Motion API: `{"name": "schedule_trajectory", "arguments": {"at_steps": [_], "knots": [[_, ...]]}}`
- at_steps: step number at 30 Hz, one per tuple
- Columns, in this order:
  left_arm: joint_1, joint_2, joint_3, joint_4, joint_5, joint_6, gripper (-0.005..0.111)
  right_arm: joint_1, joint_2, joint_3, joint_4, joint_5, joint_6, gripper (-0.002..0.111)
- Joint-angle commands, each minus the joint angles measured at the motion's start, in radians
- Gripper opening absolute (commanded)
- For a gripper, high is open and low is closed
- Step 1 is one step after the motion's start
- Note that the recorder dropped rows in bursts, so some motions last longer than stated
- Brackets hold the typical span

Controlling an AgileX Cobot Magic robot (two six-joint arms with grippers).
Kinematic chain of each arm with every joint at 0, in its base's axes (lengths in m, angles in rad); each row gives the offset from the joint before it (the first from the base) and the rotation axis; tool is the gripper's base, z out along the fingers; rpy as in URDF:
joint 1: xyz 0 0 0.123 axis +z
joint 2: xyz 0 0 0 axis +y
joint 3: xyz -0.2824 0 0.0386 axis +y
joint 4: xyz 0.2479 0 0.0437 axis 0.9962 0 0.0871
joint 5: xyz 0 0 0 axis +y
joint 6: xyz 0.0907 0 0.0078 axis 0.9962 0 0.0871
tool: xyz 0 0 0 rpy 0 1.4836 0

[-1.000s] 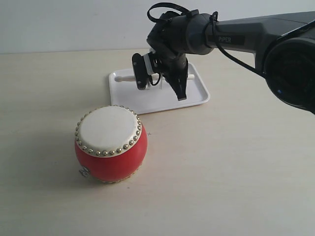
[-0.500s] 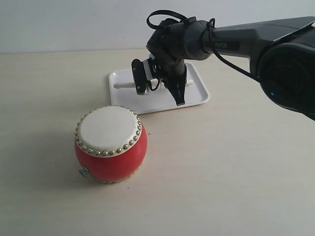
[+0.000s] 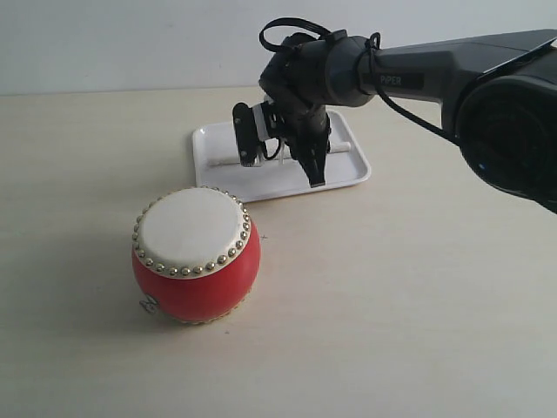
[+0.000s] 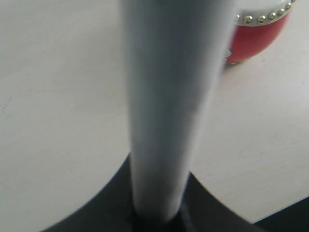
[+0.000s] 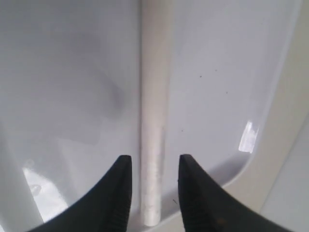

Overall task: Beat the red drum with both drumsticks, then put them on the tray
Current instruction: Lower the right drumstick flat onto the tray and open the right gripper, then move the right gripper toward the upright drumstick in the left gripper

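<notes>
Hanging over the white tray (image 3: pixel 346 171) at the far side of the table (image 3: pixel 400 305), the right claw (image 5: pixel 154 162) points down with its jaws parted. A stick (image 5: pixel 153 96) lies flat on the tray floor between them, with a narrow gap on each side, so this claw grips nothing. The left claw (image 4: pixel 157 220) is closed round the base of the other stick (image 4: pixel 164 96), which rises blurred, close to the lens. The red drum (image 3: pixel 196 252) stands upright on the table, nearer the camera than the tray and apart from it.
</notes>
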Motion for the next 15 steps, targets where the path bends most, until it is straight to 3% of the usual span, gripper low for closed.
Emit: {"name": "schedule_trajectory", "arguments": {"at_steps": [1, 5, 9, 12, 15], "knots": [[0.0, -0.005, 0.001, -0.003, -0.006, 0.001, 0.0, 0.001, -0.01, -0.005, -0.023, -0.008, 0.008, 0.037], [0.0, -0.005, 0.001, -0.003, -0.006, 0.001, 0.0, 0.001, -0.015, -0.005, -0.027, -0.021, 0.028, 0.037], [0.0, -0.005, 0.001, -0.003, -0.03, 0.001, 0.0, -0.001, -0.048, -0.005, -0.129, 0.052, 0.336, 0.033], [0.0, -0.005, 0.003, -0.024, -0.079, -0.001, 0.0, -0.031, -0.084, -0.005, -0.124, 0.141, 0.604, 0.018], [0.0, 0.005, 0.018, -0.106, -0.149, -0.001, 0.0, -0.097, -0.139, -0.005, 0.074, 0.196, 0.635, 0.0]]}}
